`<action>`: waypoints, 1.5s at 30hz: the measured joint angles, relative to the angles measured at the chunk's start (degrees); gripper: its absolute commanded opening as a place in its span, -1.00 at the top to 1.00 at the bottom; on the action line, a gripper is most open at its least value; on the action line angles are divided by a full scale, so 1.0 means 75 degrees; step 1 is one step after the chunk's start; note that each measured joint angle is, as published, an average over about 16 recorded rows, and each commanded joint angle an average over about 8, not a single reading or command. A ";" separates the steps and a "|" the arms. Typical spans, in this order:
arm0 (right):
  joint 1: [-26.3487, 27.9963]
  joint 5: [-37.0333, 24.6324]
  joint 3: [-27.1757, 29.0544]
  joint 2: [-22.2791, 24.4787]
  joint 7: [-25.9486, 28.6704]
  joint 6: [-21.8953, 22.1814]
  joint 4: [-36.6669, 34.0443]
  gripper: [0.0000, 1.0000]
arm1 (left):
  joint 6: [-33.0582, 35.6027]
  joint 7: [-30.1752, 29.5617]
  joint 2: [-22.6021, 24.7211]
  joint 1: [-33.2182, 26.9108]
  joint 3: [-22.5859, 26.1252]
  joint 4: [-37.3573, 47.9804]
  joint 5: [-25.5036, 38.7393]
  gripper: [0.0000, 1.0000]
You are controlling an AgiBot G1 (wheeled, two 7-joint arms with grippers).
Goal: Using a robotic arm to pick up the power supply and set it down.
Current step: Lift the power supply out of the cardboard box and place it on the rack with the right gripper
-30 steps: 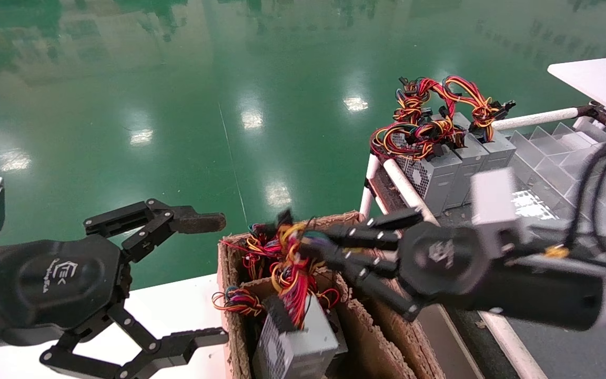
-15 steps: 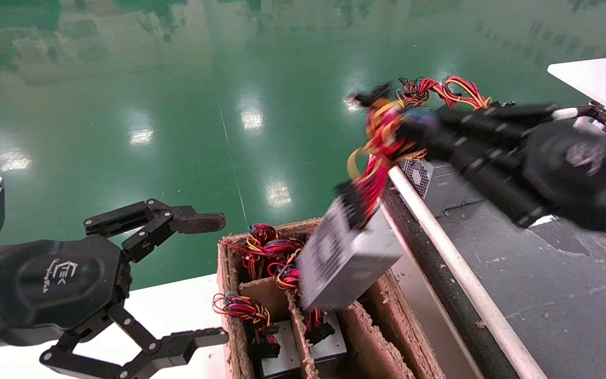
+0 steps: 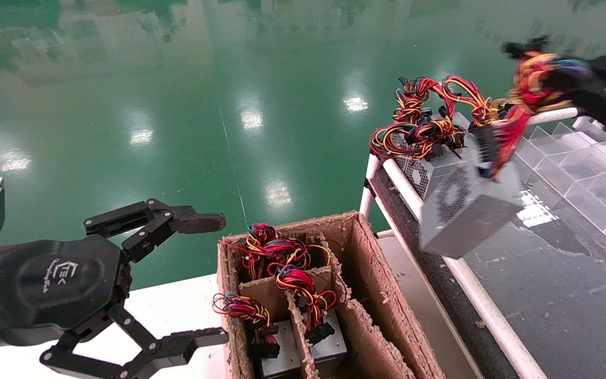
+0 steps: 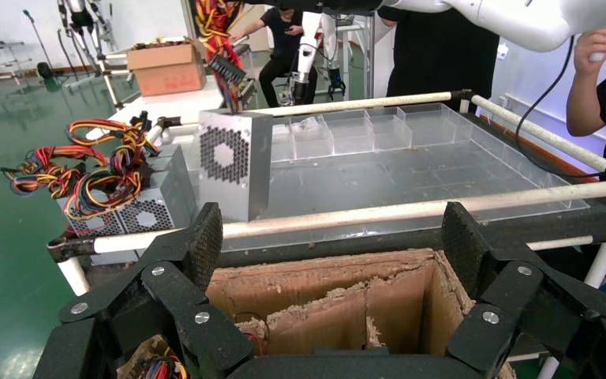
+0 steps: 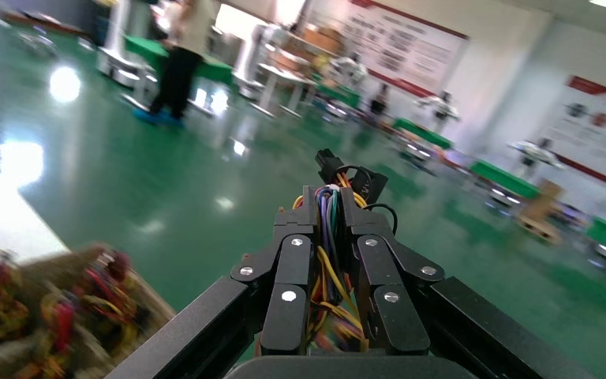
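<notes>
A grey power supply (image 3: 463, 210) with a round fan grille hangs in the air by its coloured wires (image 3: 529, 84) above the rack's clear tray. My right gripper (image 3: 558, 79) is shut on that wire bundle (image 5: 327, 225) at the upper right. The same hanging unit (image 4: 233, 162) shows in the left wrist view above the white rail. My left gripper (image 3: 211, 279) stands open at the lower left, beside the cardboard box, with nothing between its fingers.
A cardboard box (image 3: 366, 273) with dividers holds more power supplies (image 3: 326, 342) and wire bundles. Several units (image 3: 424, 158) stand at the rack's far end. White rails (image 3: 471, 295) edge the rack; clear divided bins (image 3: 587, 168) lie on the right.
My right gripper has lifted the power supply out of the cardboard box and swung it up and to the right, over the rack. The left arm has not moved.
</notes>
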 measured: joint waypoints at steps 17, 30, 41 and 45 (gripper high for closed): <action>-0.0461 -0.0378 0.0038 0.0683 -0.0847 -0.0476 -0.1633 1.00 | -0.0002 0.0002 -0.0002 -0.0001 0.0004 0.0000 -0.0003 -1.00; 0.0213 -0.1215 -0.0546 -0.0041 -0.1005 -0.0306 -0.1827 1.00 | -0.0003 0.0004 -0.0003 -0.0002 0.0007 0.0000 -0.0005 -1.00; 0.1346 -0.1864 -0.0993 -0.0948 -0.1172 -0.0075 -0.2411 1.00 | -0.0004 0.0005 -0.0004 -0.0002 0.0010 0.0000 -0.0007 -1.00; 0.1752 -0.2088 -0.1144 -0.1264 -0.1294 -0.0027 -0.2787 1.00 | -0.0005 0.0005 -0.0004 -0.0003 0.0011 0.0000 -0.0007 -1.00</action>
